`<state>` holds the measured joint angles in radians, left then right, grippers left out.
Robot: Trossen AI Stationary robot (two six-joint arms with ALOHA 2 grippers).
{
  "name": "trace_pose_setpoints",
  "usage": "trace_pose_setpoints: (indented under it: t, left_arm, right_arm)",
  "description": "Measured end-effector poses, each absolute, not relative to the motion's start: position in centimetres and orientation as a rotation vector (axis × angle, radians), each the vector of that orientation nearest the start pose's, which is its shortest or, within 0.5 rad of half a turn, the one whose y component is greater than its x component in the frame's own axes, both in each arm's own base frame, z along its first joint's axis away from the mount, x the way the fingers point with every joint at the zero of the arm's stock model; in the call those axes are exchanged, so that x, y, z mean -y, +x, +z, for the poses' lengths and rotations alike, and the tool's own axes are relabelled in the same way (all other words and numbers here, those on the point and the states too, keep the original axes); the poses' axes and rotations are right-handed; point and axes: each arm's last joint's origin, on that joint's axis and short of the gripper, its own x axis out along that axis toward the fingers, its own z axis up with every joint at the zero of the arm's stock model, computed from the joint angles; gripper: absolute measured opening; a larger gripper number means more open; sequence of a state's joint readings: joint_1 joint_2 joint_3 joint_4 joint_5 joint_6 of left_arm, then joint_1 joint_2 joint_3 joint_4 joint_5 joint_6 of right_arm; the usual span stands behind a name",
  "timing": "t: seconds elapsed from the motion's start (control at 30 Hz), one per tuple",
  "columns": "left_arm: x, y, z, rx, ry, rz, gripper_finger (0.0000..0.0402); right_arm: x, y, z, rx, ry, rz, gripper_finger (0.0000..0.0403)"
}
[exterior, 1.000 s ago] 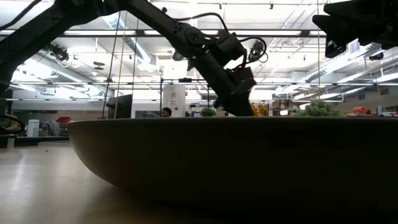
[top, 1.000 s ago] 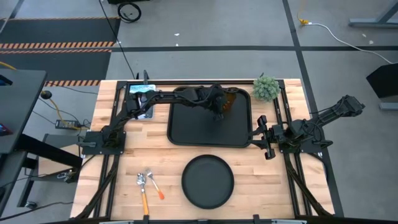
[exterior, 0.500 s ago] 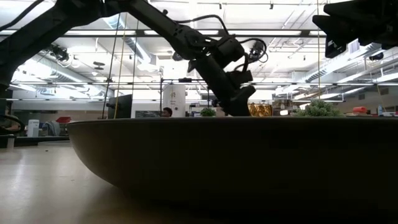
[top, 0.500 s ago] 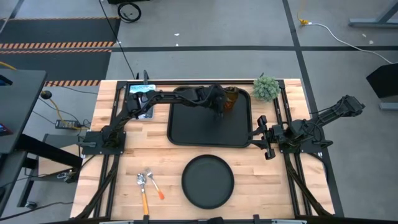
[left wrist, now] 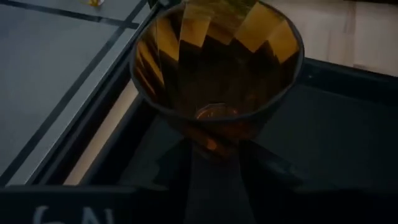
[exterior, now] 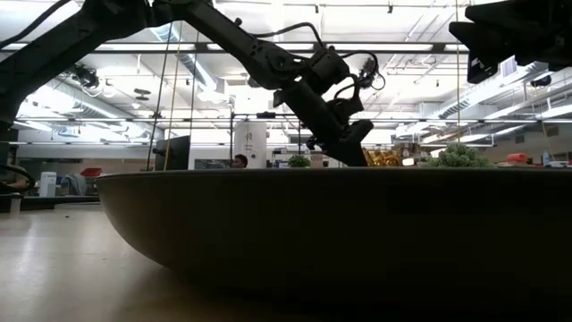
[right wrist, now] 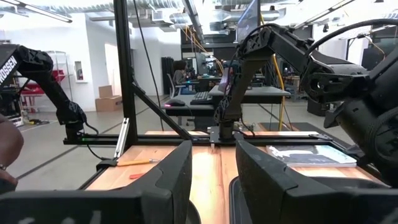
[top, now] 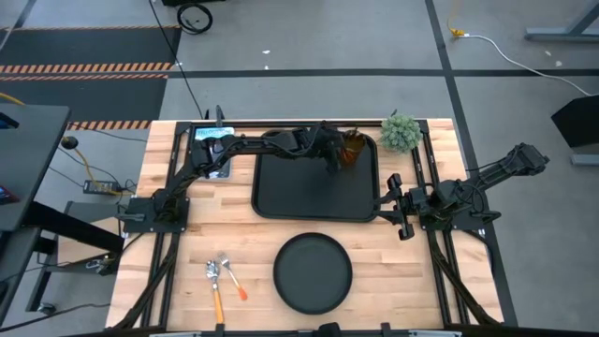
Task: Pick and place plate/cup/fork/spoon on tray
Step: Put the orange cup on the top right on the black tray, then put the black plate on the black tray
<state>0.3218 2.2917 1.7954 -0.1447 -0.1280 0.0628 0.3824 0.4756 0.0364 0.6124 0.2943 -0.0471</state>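
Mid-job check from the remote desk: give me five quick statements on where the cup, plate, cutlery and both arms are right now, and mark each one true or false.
1. The cup is at the tray's far right corner, by the left gripper. True.
2. The plate lies on the tray. False: it lies on the bare table, nearer than the tray.
3. The fork and spoon lie on the table, left of the plate. True.
4. The right gripper holds the fork. False: it holds nothing and waits open by the tray's right edge.
5. The cup lies tipped on its side. False: it stands upright, mouth up.
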Motion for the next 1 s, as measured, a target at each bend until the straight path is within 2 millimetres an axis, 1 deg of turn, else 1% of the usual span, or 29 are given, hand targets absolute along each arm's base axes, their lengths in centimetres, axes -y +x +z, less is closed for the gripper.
trace_pose_setpoints:
  t: [0.1,0.23,0.3,0.4,0.5,0.57,0.63,0.77,0.9,1.0]
  left_arm:
    - [-16.6,48.7,17.9,-0.667,-0.003,0.411,0.0141]
    - [-16.6,48.3,17.4,-0.735,-0.012,0.407,0.0141]
    - [-16.7,48.2,17.4,-0.741,-0.014,0.409,0.0141]
    - [-16.8,48.5,17.7,-0.701,-0.007,0.414,0.0141]
    - [-16.9,49.0,18.4,-0.616,0.008,0.413,0.0141]
    - [-16.9,49.3,18.8,-0.564,0.007,0.382,0.0141]
    - [-16.9,49.3,18.8,-0.556,0.000,0.356,0.0141]
    - [-16.6,48.6,18.5,-0.664,0.004,0.336,0.0141]
    - [-15.9,47.6,19.8,-0.747,0.004,0.314,0.0141]
    - [-14.9,46.9,20.5,-0.818,0.001,0.278,0.0141]
  right_arm:
    - [-3.9,12.1,19.1,0.165,0.010,0.084,0.0132]
    - [-3.9,12.1,19.1,0.165,0.010,0.084,0.0132]
    - [-3.9,12.1,19.1,0.165,0.010,0.084,0.0132]
    - [-3.9,12.1,19.1,0.165,0.010,0.084,0.0132]
    - [-3.9,12.1,19.1,0.166,0.011,0.084,0.0132]
    - [-3.9,12.1,19.1,0.165,0.010,0.084,0.0132]
    - [-3.9,12.1,19.1,0.165,0.010,0.084,0.0132]
    - [-3.9,12.1,19.1,0.165,0.010,0.084,0.0132]
    - [-3.9,12.1,19.1,0.165,0.010,0.084,0.0132]
    - [-3.9,12.1,19.1,0.165,0.010,0.084,0.0132]
